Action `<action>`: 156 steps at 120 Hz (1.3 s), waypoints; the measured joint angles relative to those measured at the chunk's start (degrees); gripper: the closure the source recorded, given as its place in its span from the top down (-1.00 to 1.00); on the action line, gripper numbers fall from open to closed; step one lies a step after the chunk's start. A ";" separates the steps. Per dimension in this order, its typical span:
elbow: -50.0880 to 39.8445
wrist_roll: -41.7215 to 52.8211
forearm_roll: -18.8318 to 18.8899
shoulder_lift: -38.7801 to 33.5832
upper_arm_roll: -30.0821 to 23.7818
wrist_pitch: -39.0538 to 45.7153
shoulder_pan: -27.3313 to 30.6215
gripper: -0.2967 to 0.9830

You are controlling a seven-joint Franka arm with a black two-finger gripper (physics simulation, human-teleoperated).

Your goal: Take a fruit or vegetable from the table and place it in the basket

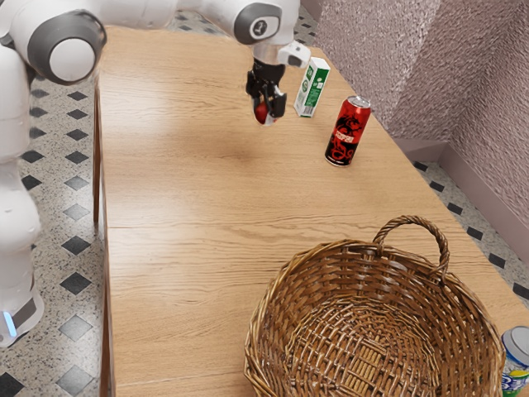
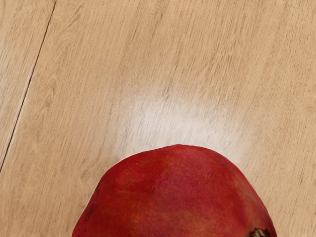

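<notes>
Up at the top middle of the exterior view, my gripper (image 1: 266, 109) is shut on a red fruit (image 1: 262, 112), with a finger on each side of it. The two appear raised above the wooden table. In the wrist view the same red fruit (image 2: 177, 192), pomegranate-like with a small brown crown, is large at the lower edge, with table surface beyond it. The wicker basket (image 1: 273, 322) stands at the bottom right of the exterior view, its inside visible and holding nothing.
Near the gripper stand a green and white carton (image 1: 312, 88) and a red and black can (image 1: 348, 132). Another can (image 1: 517, 357) is beside the basket at the exterior view's right edge. The basket's handle (image 1: 413, 221) arches above its far rim.
</notes>
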 joint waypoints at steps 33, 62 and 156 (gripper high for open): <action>2.49 -0.68 -0.71 -10.10 -18.55 -8.61 -13.07 -0.12; 6.50 -3.05 -3.13 -7.63 -30.94 -10.11 -17.69 -0.15; 13.17 4.04 -31.75 0.62 24.00 -23.80 -8.94 0.51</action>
